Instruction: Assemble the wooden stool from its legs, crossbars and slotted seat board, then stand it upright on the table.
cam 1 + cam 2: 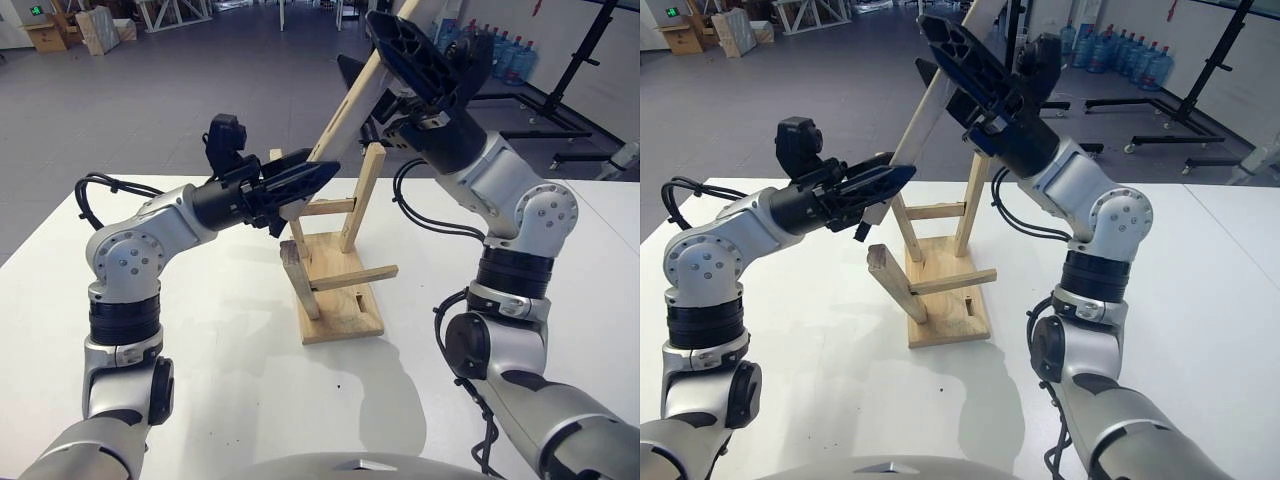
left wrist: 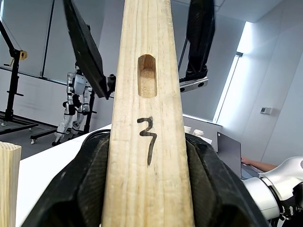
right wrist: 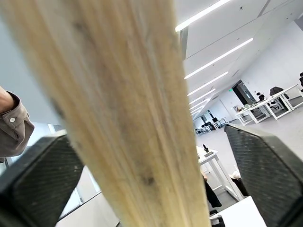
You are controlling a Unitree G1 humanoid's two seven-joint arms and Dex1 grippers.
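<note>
We saw the left pincer (image 1: 318, 182) pinching a loose wooden leg (image 1: 352, 100) low down — the right pincer (image 1: 378, 60) spread around its upper part — above the half-built stool (image 1: 362, 195), seat board (image 1: 345, 315) flat on the table (image 1: 230, 340).

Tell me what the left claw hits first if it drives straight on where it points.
The left claw is shut on the loose leg. Past that, its line seems to reach the right arm's wrist first; the stool's upright leg looks lower and farther off, but depth is uncertain.
</note>
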